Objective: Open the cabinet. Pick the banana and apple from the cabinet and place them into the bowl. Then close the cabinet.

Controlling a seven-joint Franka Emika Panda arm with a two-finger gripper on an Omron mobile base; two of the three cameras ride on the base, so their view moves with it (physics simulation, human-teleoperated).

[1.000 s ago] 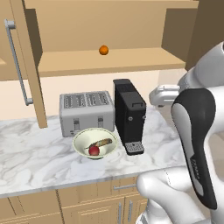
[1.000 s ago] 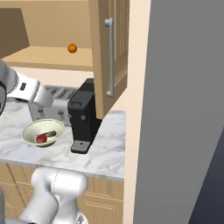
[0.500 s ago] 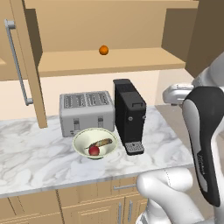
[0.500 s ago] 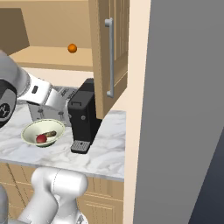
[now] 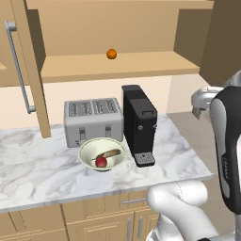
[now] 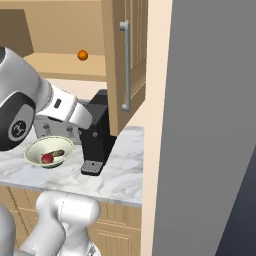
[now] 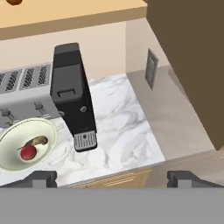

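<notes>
The cabinet (image 5: 117, 28) stands open, its left door (image 5: 23, 61) and right door (image 6: 127, 60) swung out. On the marble counter the pale bowl (image 5: 89, 149) holds the dark-red apple (image 5: 100, 162) and the brownish banana (image 5: 109, 154). In the hand view the bowl (image 7: 17, 135) lies at the lower left with the apple (image 7: 28, 152) and banana (image 7: 38, 141) inside. My gripper (image 7: 113, 177) is open and empty, hanging high above the counter's front edge, right of the bowl. In the left base view the hand (image 5: 203, 101) hovers right of the coffee machine.
A black coffee machine (image 5: 139, 123) stands right of the bowl, a silver toaster (image 5: 93, 121) behind it. An orange ball (image 5: 111, 54) rests on the cabinet shelf. The right door's bar handle (image 6: 125, 65) hangs above the counter's right end. A wall outlet (image 7: 151, 68) sits right of the counter.
The arm has swung right, away from the bowl and past the coffee machine. Its jaws stayed open. Bowl, fruit and doors have not moved.
</notes>
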